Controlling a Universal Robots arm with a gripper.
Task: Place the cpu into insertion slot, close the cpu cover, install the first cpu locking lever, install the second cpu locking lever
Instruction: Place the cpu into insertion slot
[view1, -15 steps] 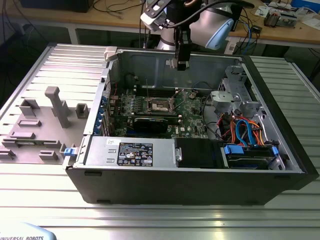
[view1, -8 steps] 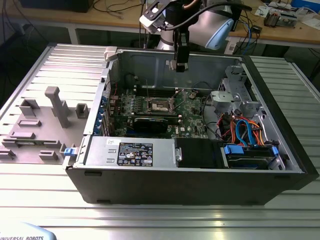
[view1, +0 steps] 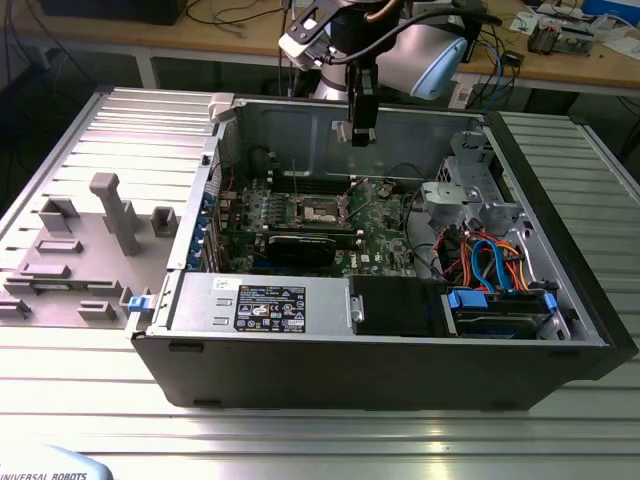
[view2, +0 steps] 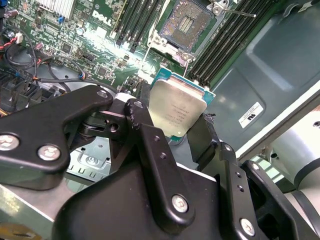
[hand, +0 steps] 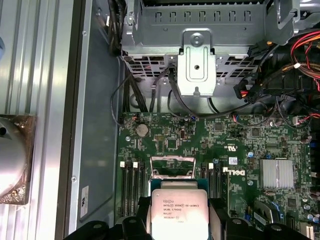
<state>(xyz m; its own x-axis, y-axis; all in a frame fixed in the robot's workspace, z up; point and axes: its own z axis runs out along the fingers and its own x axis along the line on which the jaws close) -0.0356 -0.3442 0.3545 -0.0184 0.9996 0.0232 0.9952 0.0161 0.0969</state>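
My jaws pinch the cpu (view2: 177, 112) by its edges over the green board (hand: 200, 132), well apart from the open insertion slot (view2: 187, 22). I judge a tilt or slip could bend the socket's contacts. Printed lines mark the chip's lid; a white label (view2: 250, 114) sits on the case wall (view2: 260, 60).

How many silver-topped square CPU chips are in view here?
1: the small flat silver-topped square cpu, gripped by the black gripper above the green circuit board. The square insertion slot looks empty.
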